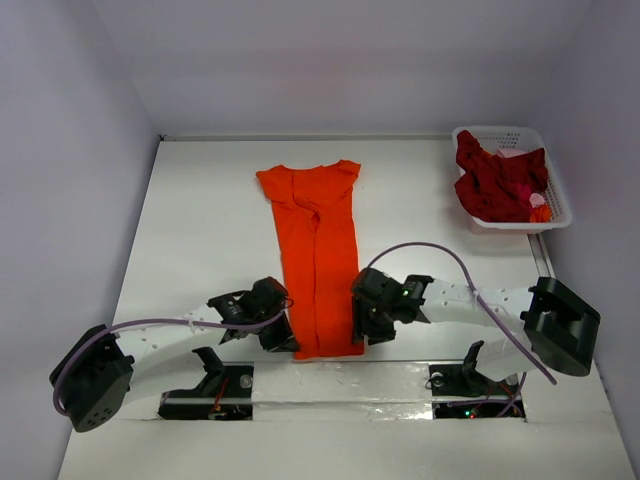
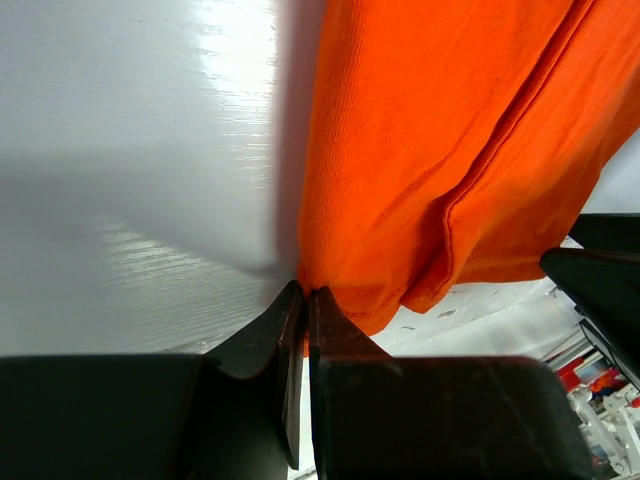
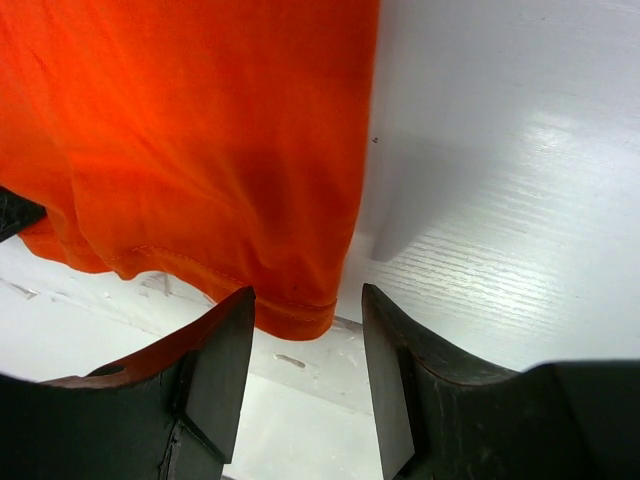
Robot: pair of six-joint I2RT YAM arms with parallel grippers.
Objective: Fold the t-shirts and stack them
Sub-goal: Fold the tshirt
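**Top external view: both grippers at the orange shirt's near hem**

The orange t-shirt [image 1: 315, 250] lies on the white table [image 1: 200, 230], folded into a long strip, collar toward 12 o'clock and hem toward 6. The left gripper [image 1: 280, 335] sits at the hem's 7 o'clock corner, its jaws pressed together with orange cloth pinched at their tips. The right gripper [image 1: 362, 325] sits at the 5 o'clock corner, jaws apart, the hem corner just beyond its fingertips. Dark red t-shirts [image 1: 495, 180] fill the basket [image 1: 555, 200] at 2 o'clock.
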